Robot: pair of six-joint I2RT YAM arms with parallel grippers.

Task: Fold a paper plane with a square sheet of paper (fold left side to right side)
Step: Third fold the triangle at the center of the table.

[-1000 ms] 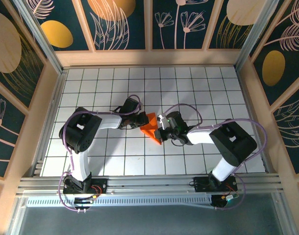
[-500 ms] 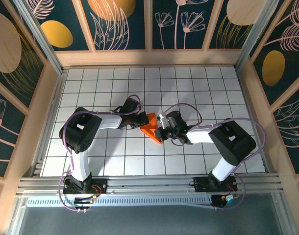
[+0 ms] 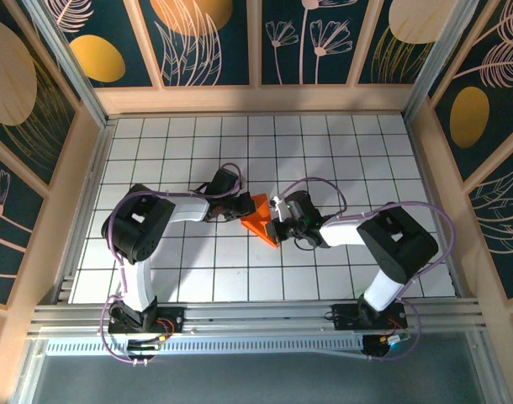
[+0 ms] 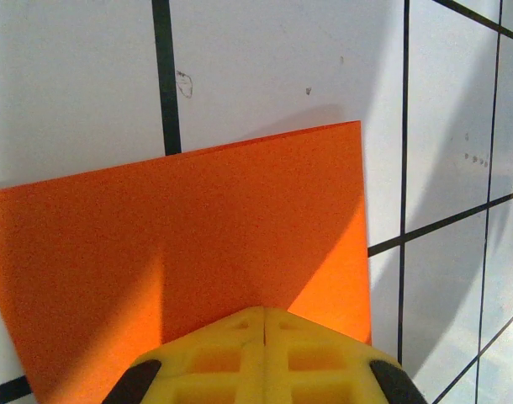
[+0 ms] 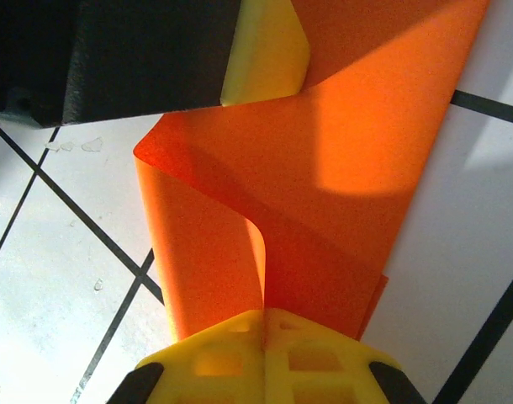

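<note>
The square sheet of paper [image 3: 261, 220] is a creased orange wedge lying on the white grid table, with both grippers at it. From the left, my left gripper [image 3: 245, 211] is shut, its yellow tips [image 4: 264, 316] resting on the flat orange layer [image 4: 198, 227]. From the right, my right gripper [image 3: 277, 225] is shut [image 5: 263, 318] on a lifted flap of the paper [image 5: 206, 244]. That flap curls up from the lower layers [image 5: 349, 168] into the seam of the jaws. In the right wrist view a left fingertip [image 5: 265, 50] presses the paper's far end.
Black grid lines cross the white table [image 3: 366, 160]. Wooden walls [image 3: 256, 99] enclose it at the back and on both sides. A metal rail [image 3: 256, 316] with the arm bases runs along the near edge. Purple cables loop over both arms.
The right gripper has stayed still against the paper. The left gripper and the wedge have stayed in place.
</note>
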